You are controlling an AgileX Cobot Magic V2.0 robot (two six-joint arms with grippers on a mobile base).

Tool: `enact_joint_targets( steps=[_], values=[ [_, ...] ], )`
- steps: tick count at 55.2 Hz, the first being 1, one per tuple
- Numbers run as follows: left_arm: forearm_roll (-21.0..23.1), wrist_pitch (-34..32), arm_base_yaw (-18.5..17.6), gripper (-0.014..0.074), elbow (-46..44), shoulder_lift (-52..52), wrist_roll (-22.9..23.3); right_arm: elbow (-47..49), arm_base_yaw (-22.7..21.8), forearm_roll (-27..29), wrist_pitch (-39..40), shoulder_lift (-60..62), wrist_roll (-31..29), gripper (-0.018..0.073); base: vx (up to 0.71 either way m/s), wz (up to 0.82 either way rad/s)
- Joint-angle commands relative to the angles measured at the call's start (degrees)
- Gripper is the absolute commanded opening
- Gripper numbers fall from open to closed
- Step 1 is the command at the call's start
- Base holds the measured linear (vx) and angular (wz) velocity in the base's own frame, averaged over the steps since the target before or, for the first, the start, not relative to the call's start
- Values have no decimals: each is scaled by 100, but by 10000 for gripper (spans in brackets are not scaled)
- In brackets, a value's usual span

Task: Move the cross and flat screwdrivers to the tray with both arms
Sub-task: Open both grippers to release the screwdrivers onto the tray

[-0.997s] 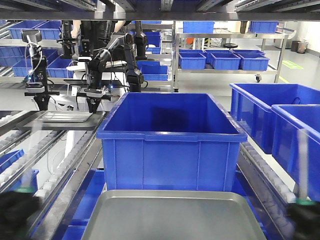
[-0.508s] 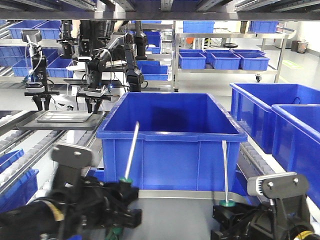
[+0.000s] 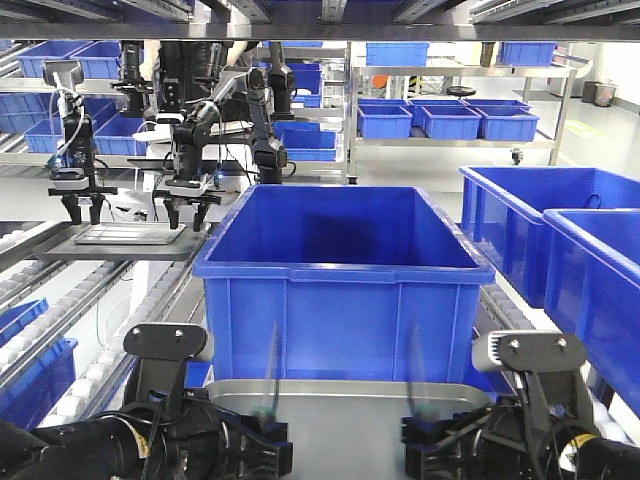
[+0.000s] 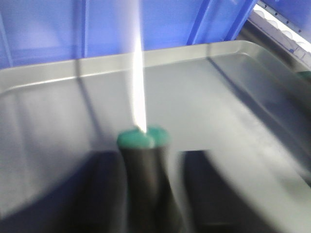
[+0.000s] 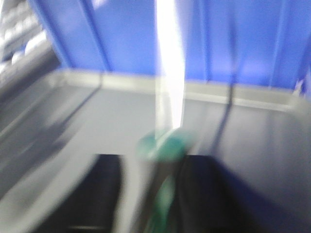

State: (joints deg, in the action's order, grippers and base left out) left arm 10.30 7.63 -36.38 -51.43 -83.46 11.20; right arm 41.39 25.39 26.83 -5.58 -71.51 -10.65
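Observation:
Both black arms reach in low from the near edge, over the grey tray (image 3: 340,398). My left gripper (image 3: 262,432) is shut on the black-and-green handle of a screwdriver (image 4: 144,138). Its silver shaft (image 4: 138,73) points up toward the blue crate. On the other side, my right gripper (image 3: 420,438) is shut on the second screwdriver (image 5: 164,145), whose shaft (image 5: 169,73) also stands upright. Both tools are motion-blurred, so I cannot tell cross from flat. The tray floor (image 4: 233,97) (image 5: 87,114) lies just below both handles.
A deep blue crate (image 3: 340,270) stands directly behind the tray. More blue crates (image 3: 560,250) sit to the right. A roller conveyor (image 3: 90,320) runs along the left. Other robot arms (image 3: 190,150) work over a second tray (image 3: 120,238) at the back left.
Both arms came up into view holding the upright screwdrivers, then dropped. The tools now sit lower, close over the tray, and are blurred by motion.

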Motion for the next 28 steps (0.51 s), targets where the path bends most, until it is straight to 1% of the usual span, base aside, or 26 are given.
enact_joint_targets(
  steps=[1, 4, 7, 12, 17, 23, 28],
  values=[
    [55, -394, -29, 603, -220, 225, 60, 242, -34, -24, 334, 173, -51, 539, 0, 0],
    [50, -476, -29, 622, -220, 248, 27, 259, -34, -74, 343, 243, -56, 552, 0, 0],
    [39, -611, -13, 622, -220, 333, -44, 259, -34, -79, 317, 382, -56, 553, 0, 0],
    [32, -809, 39, 611, -220, 682, -339, 259, -34, -84, 254, 735, -56, 553, 0, 0],
    [32, -867, 106, 594, -220, 1176, -740, 259, -34, -115, 307, 1208, -91, 553, 0, 0],
    [32, -840, 154, 568, -220, 1702, -1120, 259, -34, -263, 518, 1638, -518, 552, 0, 0],
    [37, -820, 154, 544, -220, 1977, -1152, 259, -34, -257, 558, 1852, -677, 552, 0, 0]
  ],
)
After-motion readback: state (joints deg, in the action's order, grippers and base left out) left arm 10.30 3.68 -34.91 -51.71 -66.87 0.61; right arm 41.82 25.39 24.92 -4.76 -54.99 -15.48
